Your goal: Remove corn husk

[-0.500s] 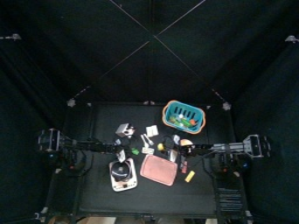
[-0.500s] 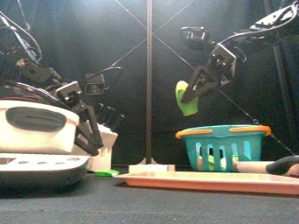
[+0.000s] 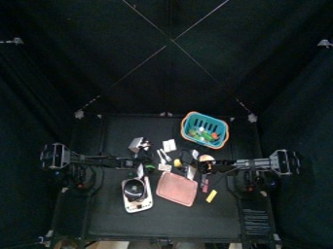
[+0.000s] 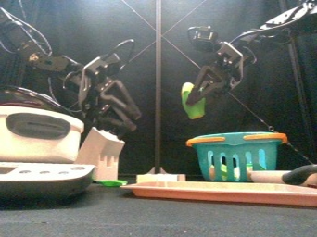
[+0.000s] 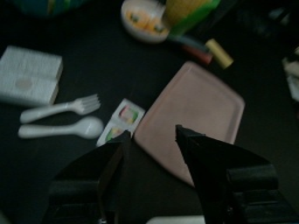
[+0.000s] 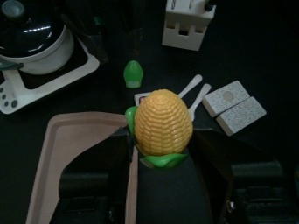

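My right gripper (image 6: 162, 150) is shut on the corn (image 6: 162, 124), a yellow cob with green husk (image 6: 159, 161) still around its base. In the front view the corn (image 4: 191, 100) hangs in the air under the right gripper (image 4: 206, 83), above and left of the basket. The left gripper (image 4: 114, 100) stands open and holds nothing, raised at the left a short way from the corn. In its wrist view the left gripper (image 5: 149, 156) hovers over the pink tray (image 5: 193, 109). A green strip (image 6: 132, 72) lies on the table beside the tray.
A teal basket (image 4: 235, 152) stands at the right, with the pink tray (image 4: 223, 192) in front. A white rice cooker (image 4: 37, 139) fills the left. A white fork (image 5: 52, 109), spoon (image 5: 59, 130), small boxes (image 6: 233, 105) and a bowl (image 5: 145, 19) lie about the table.
The left arm has lifted from behind the rice cooker and swung toward the middle. The right gripper has kept the corn in about the same place.
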Tool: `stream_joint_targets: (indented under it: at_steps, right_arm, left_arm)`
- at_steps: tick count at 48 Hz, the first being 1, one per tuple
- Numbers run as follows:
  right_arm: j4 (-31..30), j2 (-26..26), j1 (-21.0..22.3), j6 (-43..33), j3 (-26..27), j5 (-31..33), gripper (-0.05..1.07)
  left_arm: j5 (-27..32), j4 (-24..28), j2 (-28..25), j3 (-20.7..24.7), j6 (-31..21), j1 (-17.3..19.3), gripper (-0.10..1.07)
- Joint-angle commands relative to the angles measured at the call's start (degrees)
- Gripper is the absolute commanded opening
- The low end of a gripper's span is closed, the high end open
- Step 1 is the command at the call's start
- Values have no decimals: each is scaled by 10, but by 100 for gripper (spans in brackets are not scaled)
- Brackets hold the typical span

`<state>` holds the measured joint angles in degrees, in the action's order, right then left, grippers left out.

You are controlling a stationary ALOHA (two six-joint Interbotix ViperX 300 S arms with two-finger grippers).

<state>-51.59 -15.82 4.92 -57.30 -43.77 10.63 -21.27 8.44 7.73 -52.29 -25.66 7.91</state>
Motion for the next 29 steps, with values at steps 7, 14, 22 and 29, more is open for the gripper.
stream_joint_targets:
  at_steps: [7,14,22,29]
  right_arm:
    - [41,-6,4,-2,20,-7,61]
    - [104,-5,4,2,29,-33,61]
    - [122,-5,7,1,31,-54,61]
    - [123,-4,10,1,25,-58,61]
  left_arm:
    - [-161,0,-9,8,3,3,83]
    - [-207,-1,-28,10,3,7,83]
    - [-219,-16,-52,36,3,3,83]
    - [-222,-18,-62,50,4,7,83]
